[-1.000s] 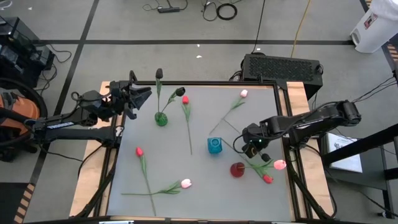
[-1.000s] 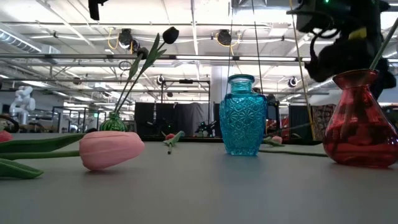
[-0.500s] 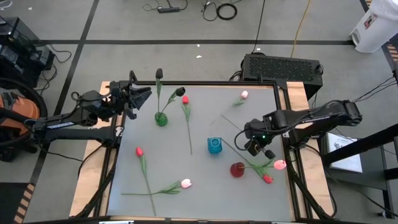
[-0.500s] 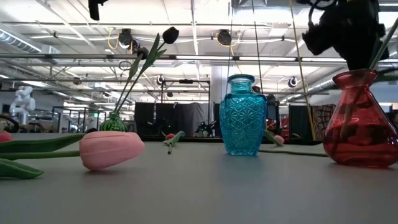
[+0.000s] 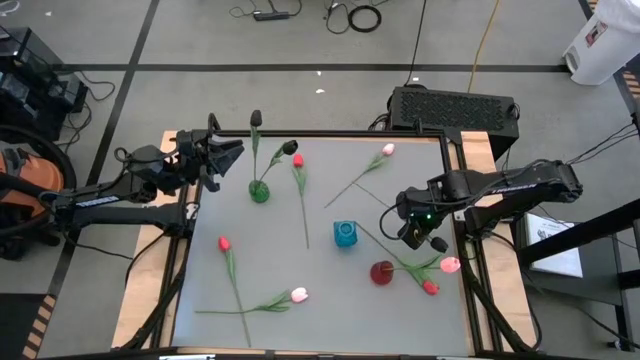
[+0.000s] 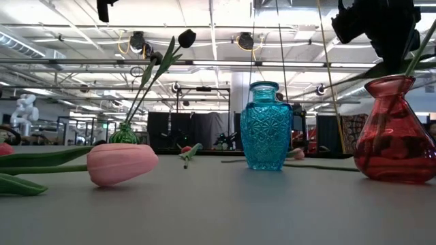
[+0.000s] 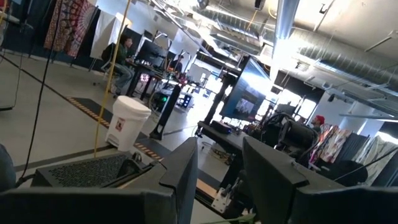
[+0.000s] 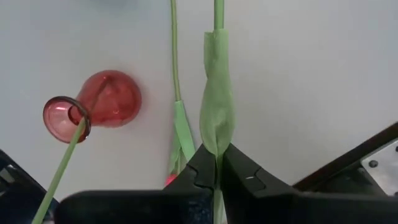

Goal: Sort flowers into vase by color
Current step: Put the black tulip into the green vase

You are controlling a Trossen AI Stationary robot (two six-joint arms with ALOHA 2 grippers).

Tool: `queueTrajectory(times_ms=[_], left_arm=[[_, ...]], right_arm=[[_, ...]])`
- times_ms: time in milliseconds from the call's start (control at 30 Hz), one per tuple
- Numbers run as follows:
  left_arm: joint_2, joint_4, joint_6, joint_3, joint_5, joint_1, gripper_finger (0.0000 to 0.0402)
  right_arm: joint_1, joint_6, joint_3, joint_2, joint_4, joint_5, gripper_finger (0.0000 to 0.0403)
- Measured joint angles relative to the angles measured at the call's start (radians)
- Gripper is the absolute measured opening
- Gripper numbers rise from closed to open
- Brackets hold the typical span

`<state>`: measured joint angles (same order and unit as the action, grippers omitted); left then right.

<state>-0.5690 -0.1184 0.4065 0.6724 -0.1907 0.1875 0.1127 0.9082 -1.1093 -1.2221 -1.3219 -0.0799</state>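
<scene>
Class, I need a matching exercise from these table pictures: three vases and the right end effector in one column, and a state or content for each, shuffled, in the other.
Things:
1. green vase
2. blue vase
3. red vase
4. right end effector

States:
A. shut on a tulip stem
B. holds two dark tulips
C. holds no flower
D. one stem leans out of its mouth

Pairs: 1-B, 2-C, 3-D, 4-A
</scene>
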Motion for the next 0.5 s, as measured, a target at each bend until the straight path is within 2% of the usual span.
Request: queueTrajectory(times_ms=[200,500], left_arm=[[0.0,-0.011,-0.035,0.0,0.018,0.0,0.0135],[0.0,-0.128,-0.155,0.0,0.049,0.0,0.0135]], right_arm=[[0.0,-0.039,-0.044,0.0,-0.051,0.0,0.0002],[0.0,-0.034,-0.187,0.0,-0.136,0.0,0.0002]])
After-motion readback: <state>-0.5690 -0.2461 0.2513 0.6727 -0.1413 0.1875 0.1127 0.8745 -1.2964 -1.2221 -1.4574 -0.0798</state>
